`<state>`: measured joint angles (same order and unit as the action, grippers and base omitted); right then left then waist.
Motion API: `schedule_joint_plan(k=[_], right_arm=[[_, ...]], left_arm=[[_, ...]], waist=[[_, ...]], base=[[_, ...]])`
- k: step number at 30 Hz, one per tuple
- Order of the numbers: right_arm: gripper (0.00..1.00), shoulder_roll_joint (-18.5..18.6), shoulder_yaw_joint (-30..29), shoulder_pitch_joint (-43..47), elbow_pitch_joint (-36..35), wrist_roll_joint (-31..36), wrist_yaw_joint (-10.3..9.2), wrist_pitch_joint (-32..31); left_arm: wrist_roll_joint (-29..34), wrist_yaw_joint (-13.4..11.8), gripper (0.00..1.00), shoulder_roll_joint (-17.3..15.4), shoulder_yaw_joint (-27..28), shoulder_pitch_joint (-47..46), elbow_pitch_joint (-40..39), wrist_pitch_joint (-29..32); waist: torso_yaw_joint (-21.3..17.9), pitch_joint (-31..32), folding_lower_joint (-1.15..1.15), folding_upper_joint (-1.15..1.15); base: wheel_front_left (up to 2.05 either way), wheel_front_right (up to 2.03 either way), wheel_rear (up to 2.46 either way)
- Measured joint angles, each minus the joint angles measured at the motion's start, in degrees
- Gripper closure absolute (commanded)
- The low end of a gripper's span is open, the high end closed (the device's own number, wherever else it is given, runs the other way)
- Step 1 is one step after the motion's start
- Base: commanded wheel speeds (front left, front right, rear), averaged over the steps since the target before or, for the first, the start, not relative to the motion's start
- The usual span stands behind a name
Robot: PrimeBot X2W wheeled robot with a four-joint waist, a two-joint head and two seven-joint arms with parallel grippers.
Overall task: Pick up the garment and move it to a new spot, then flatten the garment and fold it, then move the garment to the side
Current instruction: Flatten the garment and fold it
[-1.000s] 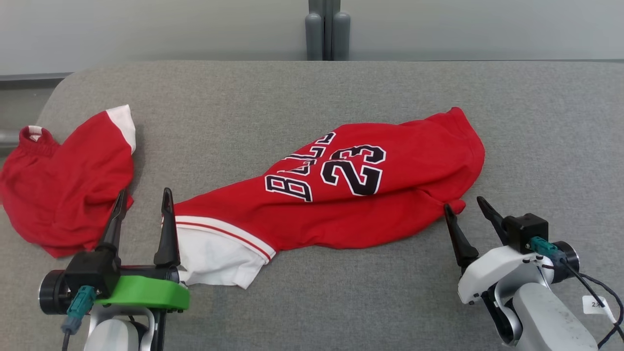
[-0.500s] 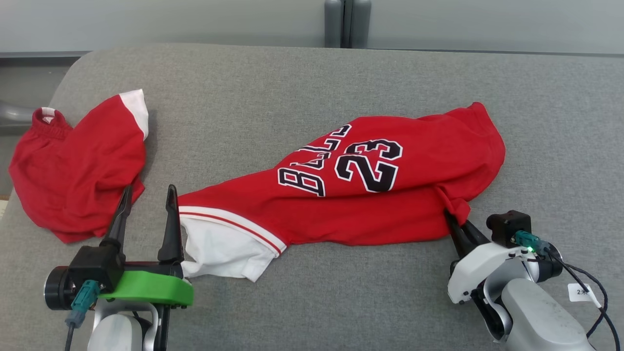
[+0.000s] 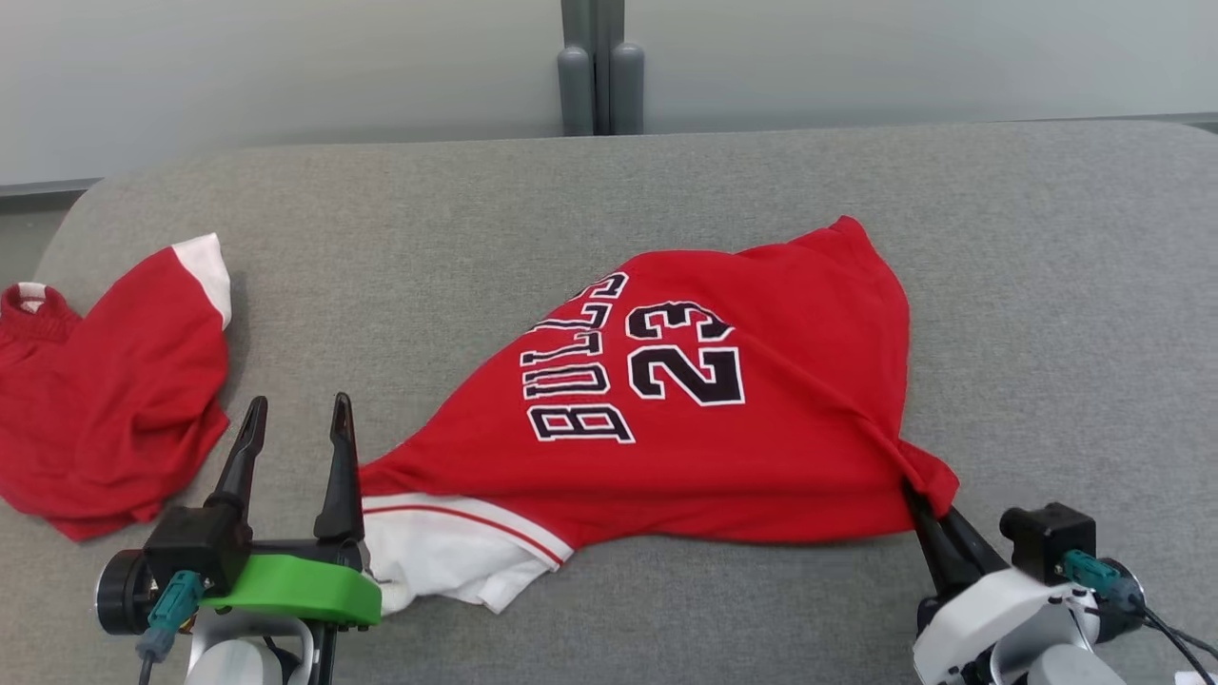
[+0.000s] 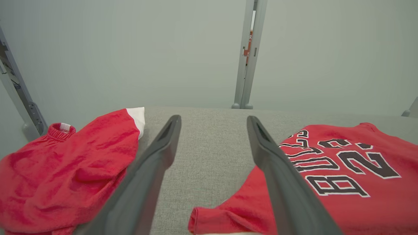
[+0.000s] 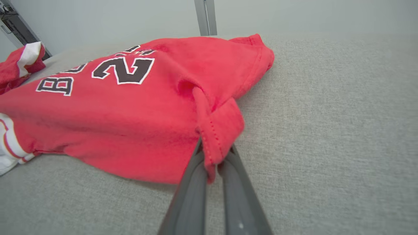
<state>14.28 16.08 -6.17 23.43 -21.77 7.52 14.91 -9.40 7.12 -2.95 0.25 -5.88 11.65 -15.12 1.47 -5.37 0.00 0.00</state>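
One creased red garment [image 3: 761, 457], probably a jersey, reads 23.

Red jersey [image 3: 780, 476]: soft matt fleecy cloth, hem stitched. Table cover [image 3: 1047, 285]: grey coarse-woven fabric, matt. Left gripper [image 3: 299, 404]: smooth dark matt plastic. Green bracket [image 3: 285, 585]: smooth plastic, slight sheen.

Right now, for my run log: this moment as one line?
stage: pickup | right gripper: shut on jersey corner | left gripper: open, empty | other red garment: table's left
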Motion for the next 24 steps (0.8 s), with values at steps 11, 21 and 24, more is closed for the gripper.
schedule_joint_plan(k=[11, 21, 24], right_arm=[[1.0, -0.2, -5.6, 11.4, -11.1, -2.9, -0.01, -6.9], [1.0, -1.5, -7.3, 3.4, -10.1, 1.6, -0.01, -7.9], [1.0, -1.8, -7.7, -1.3, -6.6, 2.7, -0.01, -8.0]], left_arm=[[-0.5, 0.0, 0.0, 0.1, -0.1, 0.1, 0.5, 0.0], [-0.6, 0.0, 0.0, 0.1, -1.2, -0.3, 1.4, 0.0], [-0.6, 0.0, 0.0, 0.1, -1.4, -0.5, 1.6, 0.0]], waist=[[-2.6, 0.1, 0.0, 0.0], [-1.0, -0.3, 0.0, 0.0], [0.0, -0.4, 0.0, 0.0]], base=[[0.0, 0.0, 0.0], [0.0, 0.0, 0.0], [0.0, 0.0, 0.0]])
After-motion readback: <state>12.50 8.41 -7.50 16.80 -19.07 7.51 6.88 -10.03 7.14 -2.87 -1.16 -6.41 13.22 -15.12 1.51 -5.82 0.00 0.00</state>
